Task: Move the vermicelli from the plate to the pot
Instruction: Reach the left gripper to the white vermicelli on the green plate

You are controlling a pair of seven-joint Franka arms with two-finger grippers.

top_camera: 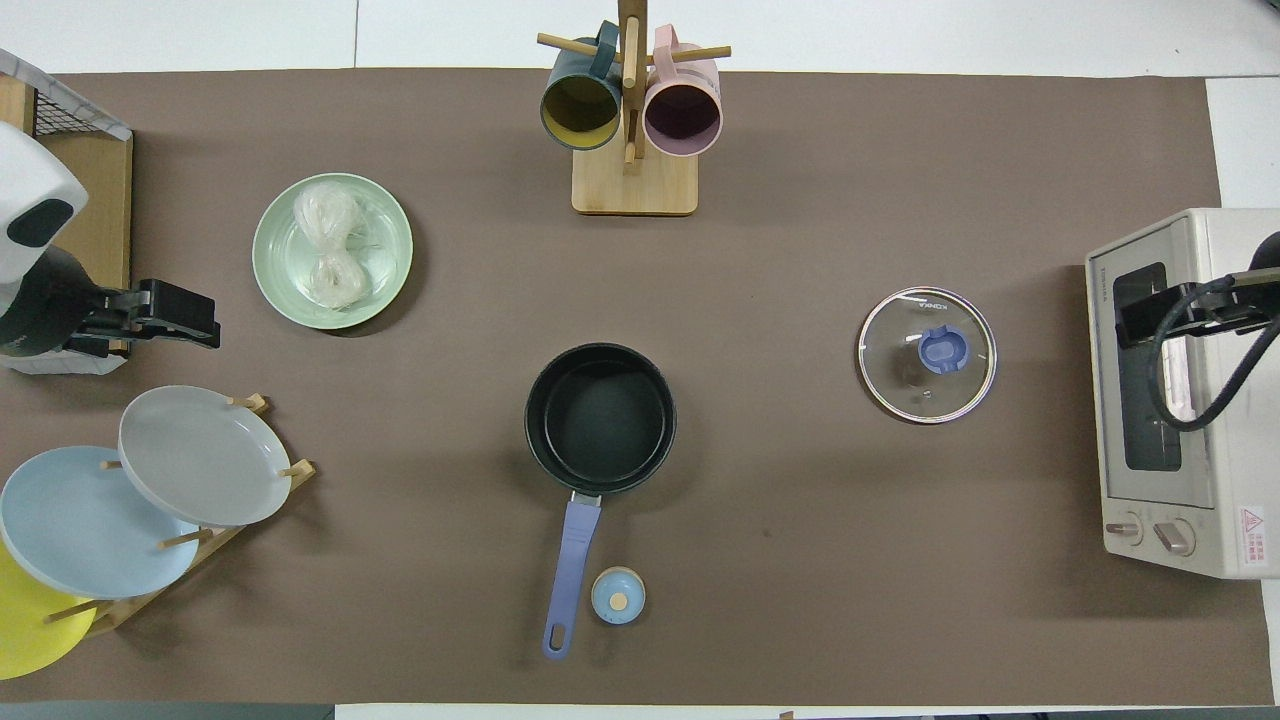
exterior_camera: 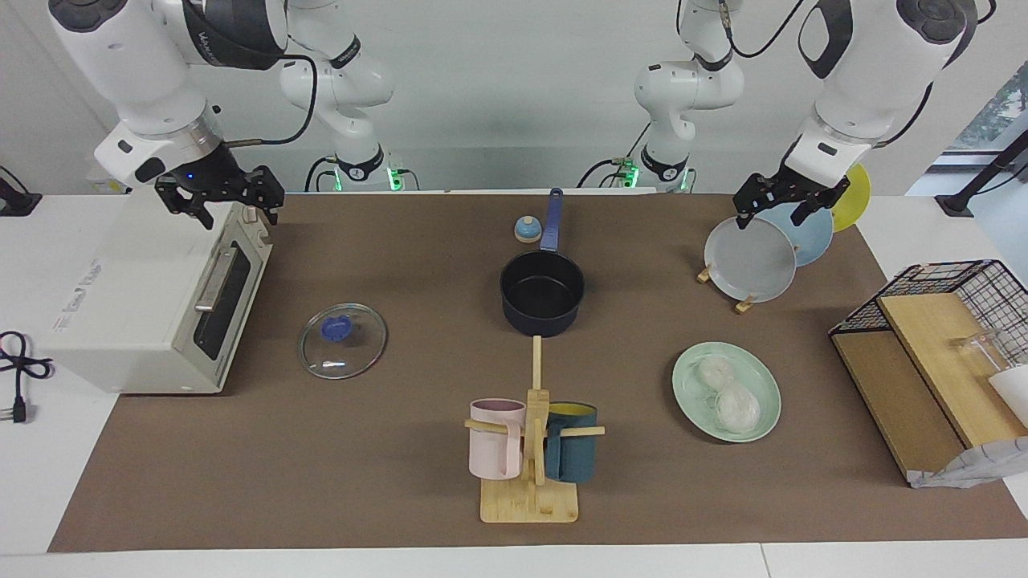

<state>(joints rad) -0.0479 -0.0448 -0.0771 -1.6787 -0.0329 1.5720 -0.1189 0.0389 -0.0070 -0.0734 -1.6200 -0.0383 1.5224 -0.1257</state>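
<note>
Nearest the facing camera stood the wooden mug rack [exterior_camera: 530,490], carrying a pink mug [exterior_camera: 495,449] and a dark teal mug [exterior_camera: 572,453]. By my reading, the task had not begun: both bundles of vermicelli [exterior_camera: 728,393] lay on the mint-green plate [exterior_camera: 689,401], toward the left arm's end of the worktop [exterior_camera: 321,482] and farther from the robots than the pot [exterior_camera: 542,293]. That pot sat empty and uncovered near the middle, its blue handle pointing toward the robots; its glass lid [exterior_camera: 343,340] lay flat, well apart, toward the right arm's end. Both bundles remained to be picked up and carried over.

Left tool [exterior_camera: 785,205] hung with its jaws apart and nothing in them, over the mat between the plate rack and the mint-green plate. Right tool [exterior_camera: 221,197] waited likewise spread and empty above the toaster oven [exterior_camera: 152,313].

From the facing view, each tool's height above its surroundings was plain, and the pot's wall showed. From overhead, the pot's bare floor and the two nests touching one another on the plate read clearly, as did the oven's knobs; only parts of the tools showed there, at the edges of the view.
</note>
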